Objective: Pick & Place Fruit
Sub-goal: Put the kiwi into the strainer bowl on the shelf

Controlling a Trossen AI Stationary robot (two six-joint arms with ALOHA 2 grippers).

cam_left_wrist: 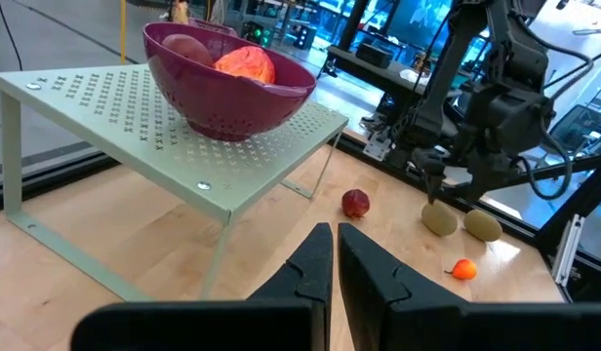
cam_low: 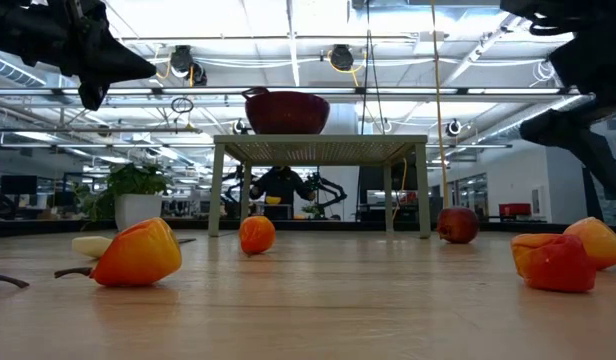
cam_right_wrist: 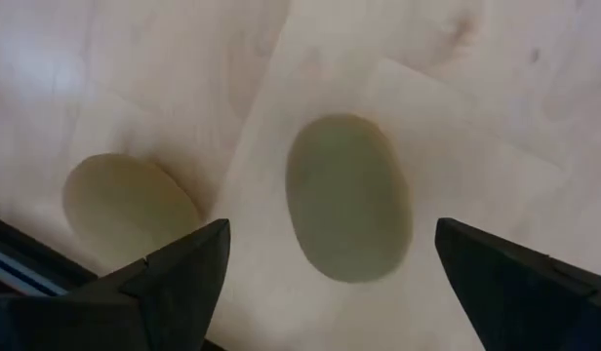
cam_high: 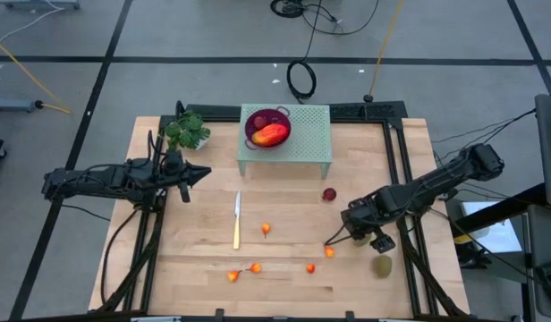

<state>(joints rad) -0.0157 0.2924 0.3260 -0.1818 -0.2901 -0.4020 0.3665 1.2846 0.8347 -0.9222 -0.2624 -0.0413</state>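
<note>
right arm: reaches in from the table's right edge, elbow out past the rail, wrist bent down over the right front part of the wooden table (cam_high: 284, 268)
right gripper (cam_high: 365, 234): pointing pretty much straight down, fingers spread wide with nothing between them yet; its own camera shows one kiwi (cam_right_wrist: 347, 198) sitting right in the gap between the two fingers, not touched
second kiwi (cam_right_wrist: 125, 210): just beside the first one, off past one finger, close to the table edge
left arm: stretched in from the left side, roughly level, hanging above the table near the plant (cam_high: 187, 131)
left gripper (cam_left_wrist: 334, 255): pinched closed, empty, aimed across the table toward the green stand (cam_high: 311, 134) and the other arm
mango (cam_high: 270, 135): already lying in the purple bowl (cam_high: 282, 114) on top of the stand, with a dark red ball (cam_left_wrist: 186, 47) next to it
other dark red ball (cam_high: 330, 194): on the table just in front of the stand's right leg
small orange-red fruits: scattered on the front half of the table, one near the right gripper (cam_high: 329, 252), one by the knife (cam_high: 266, 230), three more closer to the front edge (cam_high: 310, 267) (cam_high: 256, 267) (cam_high: 233, 276)
knife (cam_high: 237, 220): flat on the table, middle-left, yellow handle toward the front
</note>
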